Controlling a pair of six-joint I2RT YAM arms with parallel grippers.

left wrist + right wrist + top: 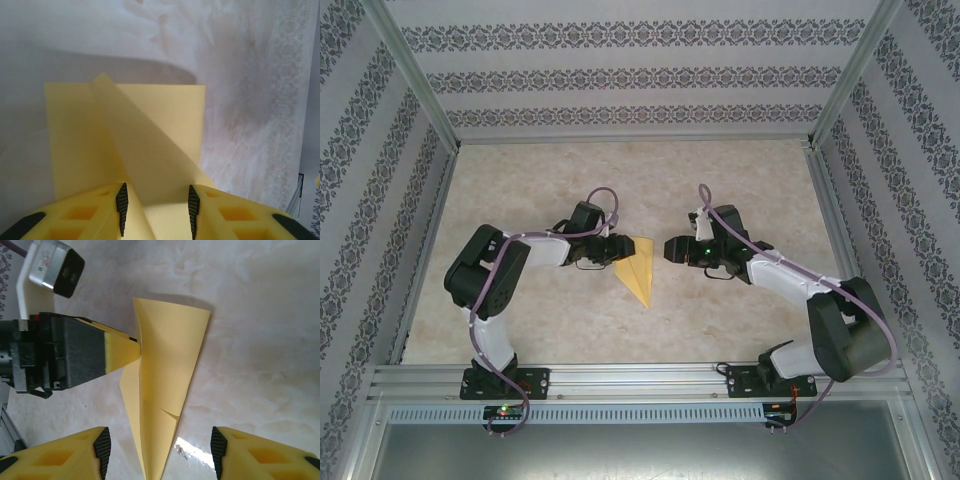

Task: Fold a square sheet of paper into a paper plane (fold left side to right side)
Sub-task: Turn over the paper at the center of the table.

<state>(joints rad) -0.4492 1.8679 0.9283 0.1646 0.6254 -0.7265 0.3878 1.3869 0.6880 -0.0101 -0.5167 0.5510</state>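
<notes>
- Yellow paper (638, 270), already creased into a slim kite with its point toward the arm bases, lies in the middle of the table (740, 180) between the two grippers, where either arm can reach it.
- We see the left gripper (156, 202) low at the paper's left edge, its jaws part-way apart and astride a flap (135, 145) that stands up off the sheet. As far as we can see, the pads are closing on it, so we judge that it is about to clamp the flap.
- That side makes sense: the left half must go over onto the right, and the lift has to start from the left edge.
- The right gripper (159, 446) hangs just beside the paper's right edge, jaws wide and empty. In its wrist view, the narrow end shows between the fingers.
- We take it as placed to pin the right half, or to press the crease once the flap comes across.
</notes>
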